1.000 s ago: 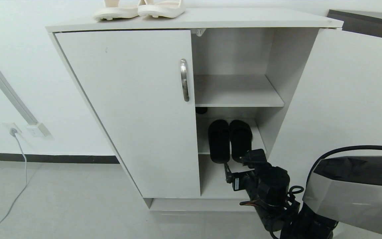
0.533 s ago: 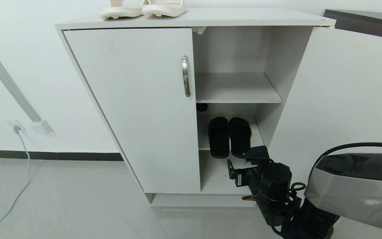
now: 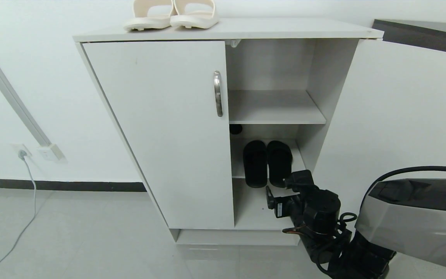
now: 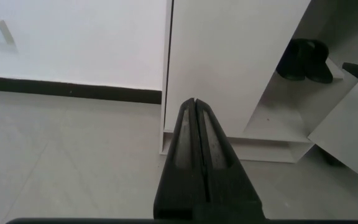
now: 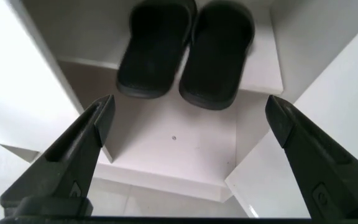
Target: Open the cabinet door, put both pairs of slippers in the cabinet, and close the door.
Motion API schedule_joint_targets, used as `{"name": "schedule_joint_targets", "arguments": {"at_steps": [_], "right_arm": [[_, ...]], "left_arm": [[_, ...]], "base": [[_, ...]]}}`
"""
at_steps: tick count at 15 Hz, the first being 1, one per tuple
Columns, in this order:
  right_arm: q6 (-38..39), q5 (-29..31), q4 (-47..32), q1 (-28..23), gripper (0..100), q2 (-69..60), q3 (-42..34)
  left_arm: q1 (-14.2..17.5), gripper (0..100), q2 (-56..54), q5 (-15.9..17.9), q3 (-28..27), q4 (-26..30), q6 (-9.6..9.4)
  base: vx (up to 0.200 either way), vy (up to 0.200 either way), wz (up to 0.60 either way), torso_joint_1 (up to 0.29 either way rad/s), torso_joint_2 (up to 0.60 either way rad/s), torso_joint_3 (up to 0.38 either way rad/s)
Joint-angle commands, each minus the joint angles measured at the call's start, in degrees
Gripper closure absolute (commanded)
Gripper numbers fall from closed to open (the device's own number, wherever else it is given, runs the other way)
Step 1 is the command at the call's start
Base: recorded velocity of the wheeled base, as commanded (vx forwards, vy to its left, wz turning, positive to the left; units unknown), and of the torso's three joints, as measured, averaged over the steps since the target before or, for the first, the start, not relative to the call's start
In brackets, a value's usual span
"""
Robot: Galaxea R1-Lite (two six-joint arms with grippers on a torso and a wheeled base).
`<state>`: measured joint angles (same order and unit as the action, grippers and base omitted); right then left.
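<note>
White walls stand behind the tall white wooden cabinet [image 3: 157,128], where the pair of black rubber slippers [image 3: 267,162] lies on the middle shelf, so the wide-open right gripper [image 5: 189,104] should back out straight, not bumping them, then fetch the cream foam slippers [image 3: 194,13] on top, while the left gripper [image 4: 194,102] is pinched shut

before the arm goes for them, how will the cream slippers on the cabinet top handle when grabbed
The pair of cream moulded slide slippers looks thick-soled and one-piece, so probably light and springy rather than floppy. Flat soles: unlikely to roll or tip. On the smooth white cabinet top, near its front edge, a push may slide them off.
</note>
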<state>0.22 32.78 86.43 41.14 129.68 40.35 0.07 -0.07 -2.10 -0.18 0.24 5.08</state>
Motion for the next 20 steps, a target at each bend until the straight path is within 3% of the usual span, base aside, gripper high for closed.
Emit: {"name": "schedule_joint_targets", "arguments": {"at_steps": [1,8,16,20], "right_arm": [[0.0,0.0,0.1,0.0,0,0.2,0.0],[-0.7,0.0,0.1,0.7,0,1.1,0.1],[-1.2,0.1,0.1,0.9,0,1.2,0.0],[-1.2,0.1,0.1,0.9,0,1.4,-0.1]], "left_arm": [[0.0,100,0.1,0.0,0.0,0.0,0.01],[0.0,100,0.1,-0.4,0.1,-0.1,0.1],[0.0,100,0.1,-0.2,0.1,-0.1,-0.07],[0.0,100,0.1,-0.2,0.1,-0.1,0.1]], "base": [[0.0,0.0,0.0,0.002,0.0,0.178],[0.0,0.0,0.0,0.004,0.0,0.191],[0.0,0.0,0.0,0.001,0.0,0.017],[0.0,0.2,0.0,0.002,0.0,0.006]]}}
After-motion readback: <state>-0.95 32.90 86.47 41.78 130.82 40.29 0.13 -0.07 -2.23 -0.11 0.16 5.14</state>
